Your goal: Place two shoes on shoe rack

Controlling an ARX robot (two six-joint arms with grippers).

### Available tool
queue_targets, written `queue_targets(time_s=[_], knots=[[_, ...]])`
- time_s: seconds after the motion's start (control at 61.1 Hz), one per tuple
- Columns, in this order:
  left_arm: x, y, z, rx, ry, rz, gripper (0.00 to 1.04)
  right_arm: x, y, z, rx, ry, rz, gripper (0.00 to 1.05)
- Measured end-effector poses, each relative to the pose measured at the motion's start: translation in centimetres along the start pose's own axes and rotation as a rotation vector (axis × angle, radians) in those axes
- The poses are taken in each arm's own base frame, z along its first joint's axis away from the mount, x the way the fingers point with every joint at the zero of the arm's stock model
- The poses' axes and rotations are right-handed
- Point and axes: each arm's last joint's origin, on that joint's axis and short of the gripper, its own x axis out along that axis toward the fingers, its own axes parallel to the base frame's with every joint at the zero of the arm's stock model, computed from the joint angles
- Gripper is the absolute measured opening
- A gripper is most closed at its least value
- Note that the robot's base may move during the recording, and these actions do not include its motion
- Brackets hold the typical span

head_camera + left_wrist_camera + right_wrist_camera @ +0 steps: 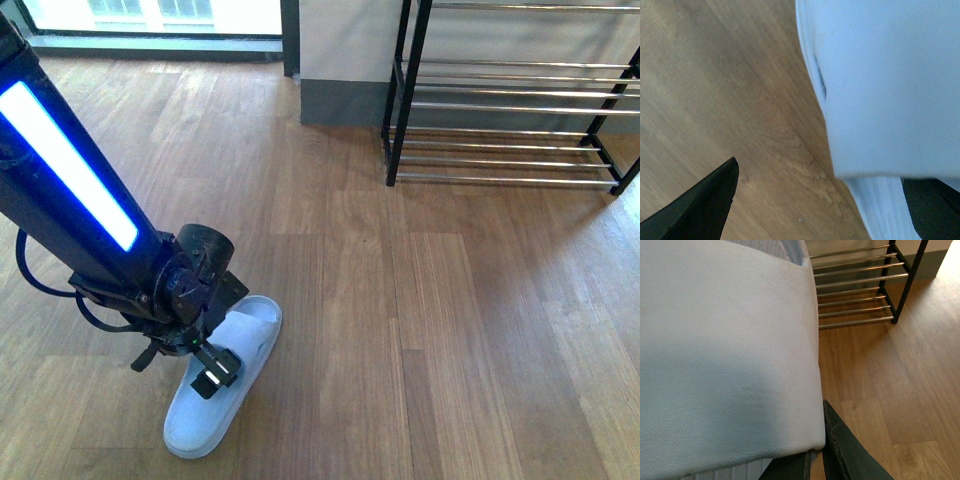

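Pale blue slipper, seemingly smooth rubber

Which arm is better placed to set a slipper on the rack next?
Right. The right end effector appears to hold a slipper off the floor, with the shoe rack straight ahead. The left end effector is open at the other slipper, which lies on the floor well short of the rack.

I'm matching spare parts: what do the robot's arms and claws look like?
The left arm is a long black link with a glowing blue-white light strip, loose black cables near a round wrist joint, and a black claw. The right claw's fingers look dark grey.
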Motion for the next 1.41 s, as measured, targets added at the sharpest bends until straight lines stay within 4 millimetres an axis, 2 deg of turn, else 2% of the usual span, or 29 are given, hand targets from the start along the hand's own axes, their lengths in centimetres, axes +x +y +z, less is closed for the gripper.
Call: queue_targets(time_s=[0.098, 0.425, 0.72, 0.834, 0.981, 1.096, 1.178, 1.26, 1.325, 1.407], knots=[[0.5, 0.0, 0.4, -0.005, -0.028, -0.013, 0.92, 0.0, 0.0, 0.0, 0.000, 0.000, 0.000, 0.02], [2.0, -0.4, 1.0, -0.004, -0.062, -0.064, 0.46, 0.0, 0.0, 0.0, 0.000, 0.000, 0.000, 0.02], [1.7, -0.4, 1.1, -0.038, -0.087, -0.030, 0.04, 0.0, 0.0, 0.0, 0.000, 0.000, 0.000, 0.02], [0.5, -0.1, 1.1, -0.067, -0.115, -0.021, 0.02, 0.0, 0.0, 0.0, 0.000, 0.000, 0.000, 0.02], [-2.9, 0.5, 1.4, -0.120, -0.166, 0.027, 0.02, 0.0, 0.0, 0.0, 0.000, 0.000, 0.000, 0.02], [-9.0, 2.1, 1.8, -0.209, -0.275, 0.130, 0.02, 0.0, 0.0, 0.0, 0.000, 0.000, 0.000, 0.02], [-12.1, 2.9, 1.6, -0.236, -0.316, 0.192, 0.02, 0.0, 0.0, 0.0, 0.000, 0.000, 0.000, 0.02], [-16.6, 3.8, 0.5, -0.297, -0.399, 0.238, 0.02, 0.0, 0.0, 0.0, 0.000, 0.000, 0.000, 0.02], [-21.1, 4.3, -1.5, -0.353, -0.456, 0.271, 0.02, 0.0, 0.0, 0.0, 0.000, 0.000, 0.000, 0.02], [-24.0, 4.4, -3.0, -0.396, -0.499, 0.276, 0.02, 0.0, 0.0, 0.0, 0.000, 0.000, 0.000, 0.02]])
